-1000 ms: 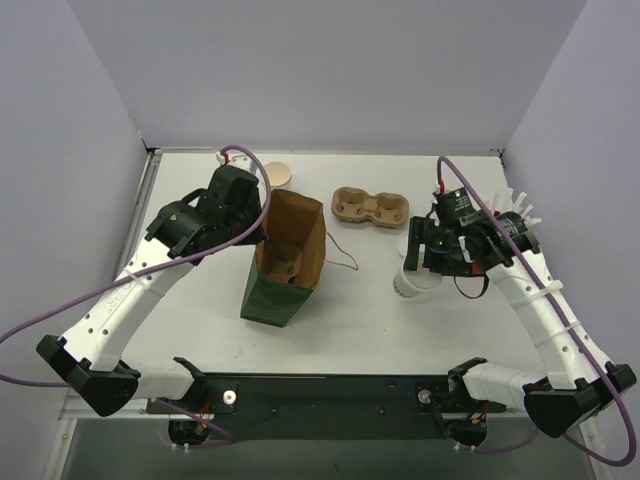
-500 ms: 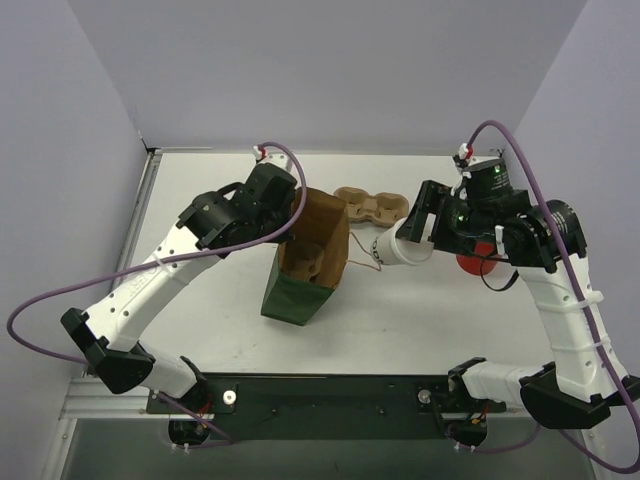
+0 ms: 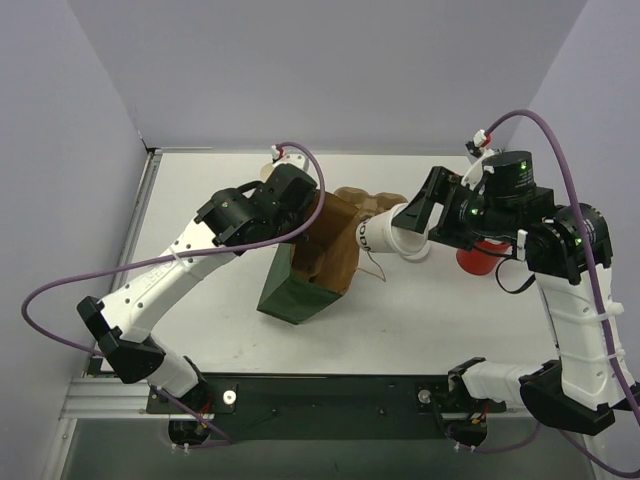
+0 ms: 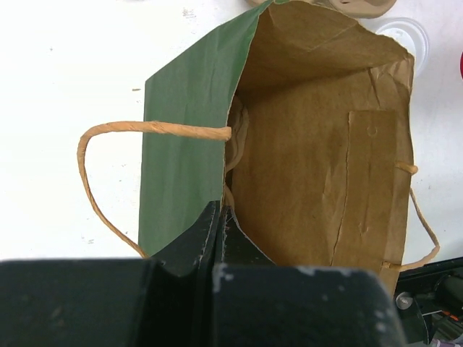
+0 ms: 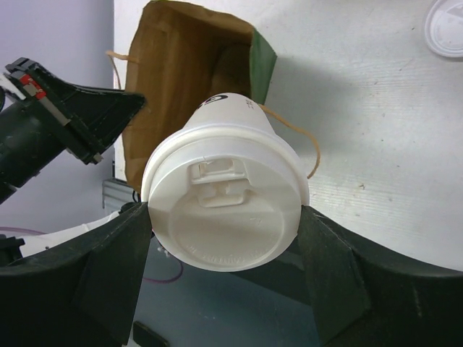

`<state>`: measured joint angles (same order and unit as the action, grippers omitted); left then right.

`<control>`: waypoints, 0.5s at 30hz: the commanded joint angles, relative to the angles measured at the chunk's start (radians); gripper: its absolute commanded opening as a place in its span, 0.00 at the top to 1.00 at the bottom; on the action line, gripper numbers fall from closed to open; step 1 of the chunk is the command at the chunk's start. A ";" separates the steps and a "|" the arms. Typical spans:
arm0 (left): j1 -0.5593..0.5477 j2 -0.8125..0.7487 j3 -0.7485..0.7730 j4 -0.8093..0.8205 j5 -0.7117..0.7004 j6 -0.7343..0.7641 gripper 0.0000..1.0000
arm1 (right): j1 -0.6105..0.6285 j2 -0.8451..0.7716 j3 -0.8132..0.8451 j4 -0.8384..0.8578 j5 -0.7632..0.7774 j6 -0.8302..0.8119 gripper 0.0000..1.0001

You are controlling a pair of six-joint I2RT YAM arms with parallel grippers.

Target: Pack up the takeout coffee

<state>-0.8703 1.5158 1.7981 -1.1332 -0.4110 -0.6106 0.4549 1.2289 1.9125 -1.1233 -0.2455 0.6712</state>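
Right gripper (image 3: 408, 230) carried takeout coffee (image 3: 385, 233) leftward off table; cup now airborne, lying sideways, base at mouth of paper bag (image 3: 322, 262), lid toward wrist. Jaws spread wide, clamping cup near lid. Left gripper (image 4: 221, 225) fully closed, pinching bag rim; bag shifted right, tilted.

Left arm (image 3: 170, 265) reaches forward, jaws pinched tight; right arm (image 3: 575, 320) raised, jaws gripping wide
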 commanded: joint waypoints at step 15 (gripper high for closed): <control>-0.088 0.069 0.135 0.032 0.011 -0.208 1.00 | 0.226 0.182 0.020 0.050 0.109 0.085 0.47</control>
<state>-0.9417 1.6096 1.9099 -1.1408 -0.4046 -0.7021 0.6544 1.3911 1.9179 -1.0595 -0.2123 0.7372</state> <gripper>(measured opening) 0.022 0.709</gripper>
